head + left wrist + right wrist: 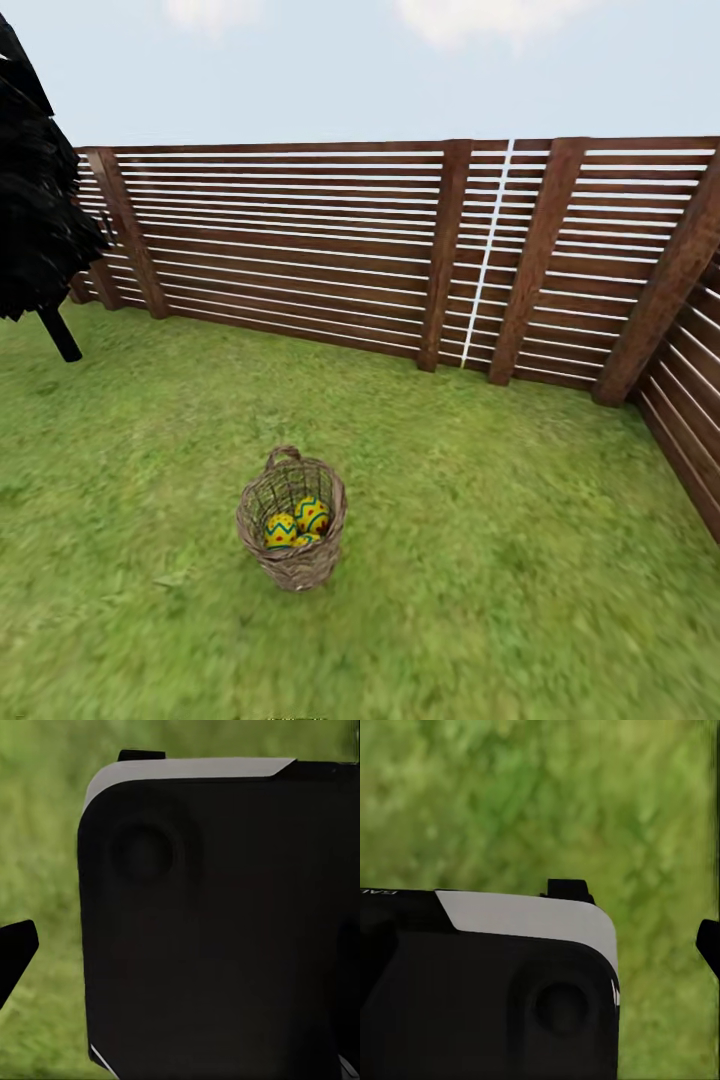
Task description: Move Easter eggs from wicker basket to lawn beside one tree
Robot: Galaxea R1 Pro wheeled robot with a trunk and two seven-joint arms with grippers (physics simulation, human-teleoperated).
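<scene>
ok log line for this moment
phase: approach | wicker basket upright on lawn | Easter eggs in basket | grippers: cannot tell | dark tree far left by fence

Flat, even daylight for you, no hard shadows or glare. The fence (400, 250) bows at the head view's edges; the lawn (585, 810) is blurred in both wrist views.

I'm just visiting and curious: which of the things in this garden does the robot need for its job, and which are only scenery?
Part of the job:
- Easter eggs, lying in the basket
- wicker basket, upright on the grass
- lawn
- dark black-leaved tree at the left

Only scenery:
- wooden fence
</scene>
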